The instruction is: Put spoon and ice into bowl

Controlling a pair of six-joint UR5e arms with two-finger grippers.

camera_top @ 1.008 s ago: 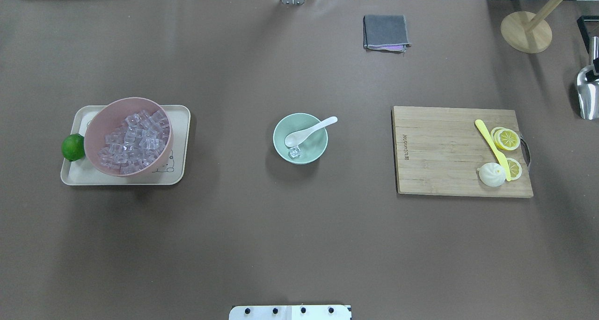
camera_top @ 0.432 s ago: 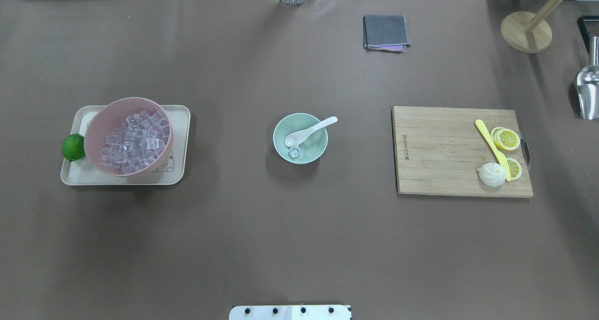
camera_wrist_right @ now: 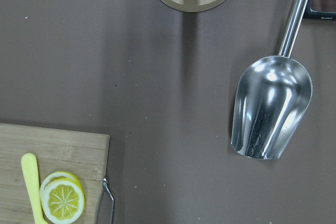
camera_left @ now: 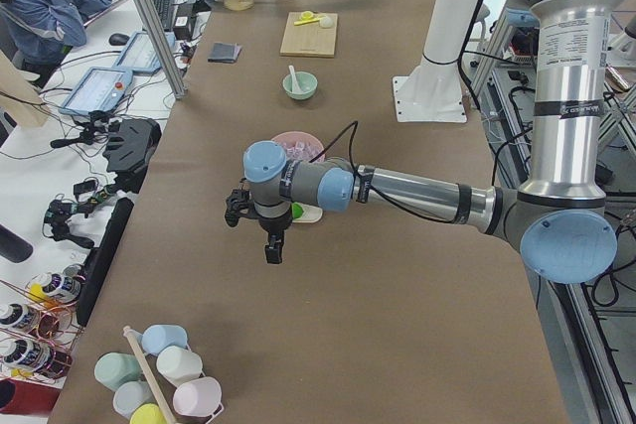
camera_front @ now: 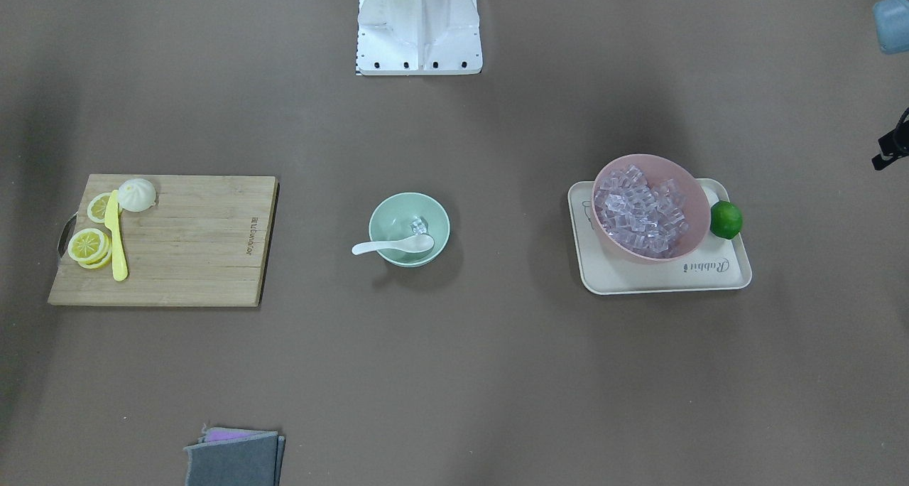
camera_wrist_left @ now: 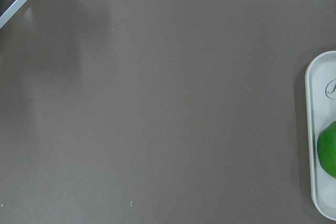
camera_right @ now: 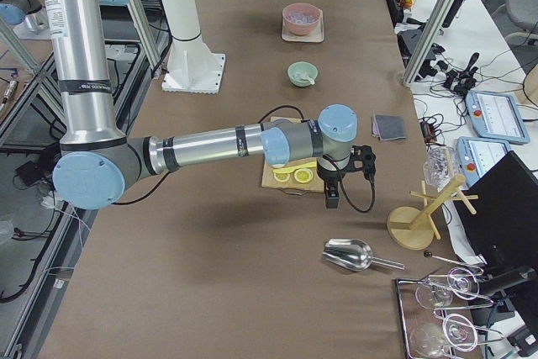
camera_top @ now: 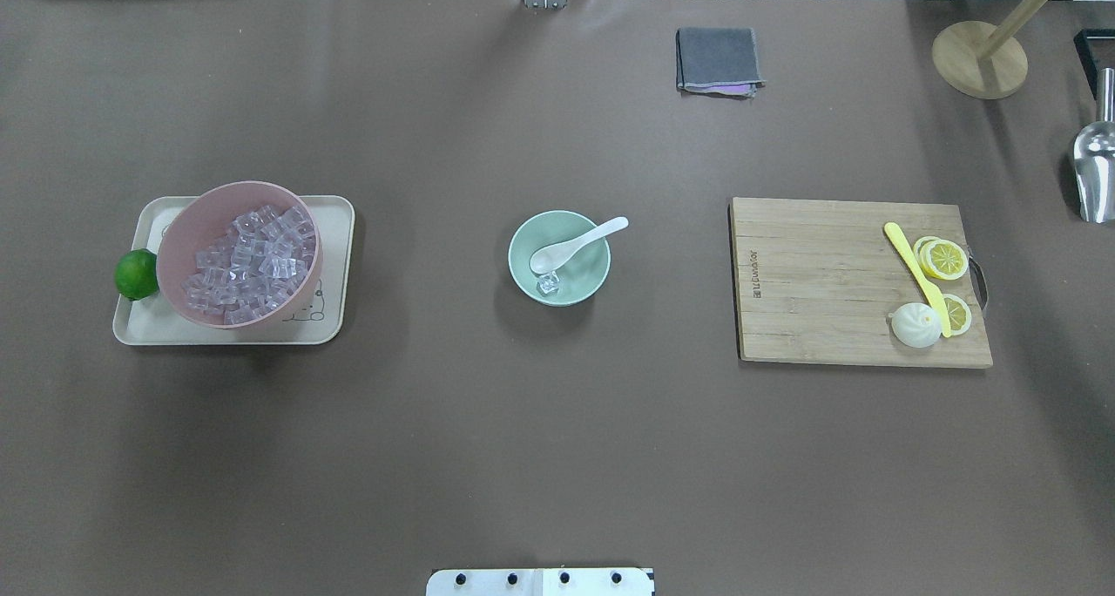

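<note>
The mint-green bowl (camera_top: 589, 270) stands mid-table. The white spoon (camera_top: 575, 244) lies in it, scoop inside, handle out over the far right rim. One clear ice cube (camera_top: 548, 284) lies in the bowl beside the scoop. Several more ice cubes (camera_top: 248, 260) fill the pink bowl (camera_top: 202, 207) at the left. The left gripper (camera_left: 273, 248) hangs beyond the tray at the table's left end. The right gripper (camera_right: 332, 197) hangs past the cutting board at the right end. Both show only in side views, and they are open.
The pink bowl and a lime (camera_top: 136, 274) sit on a cream tray (camera_top: 338, 230). A cutting board (camera_top: 819, 282) holds a yellow knife (camera_top: 915, 274), lemon slices and a bun. A metal scoop (camera_top: 1093, 173), a wooden stand (camera_top: 978, 58) and a grey cloth (camera_top: 717, 58) lie further off.
A dark part of the right gripper over the metal scoop at the overhead view's right edge has moved out of that view. Bowl, spoon and ice have not moved.
</note>
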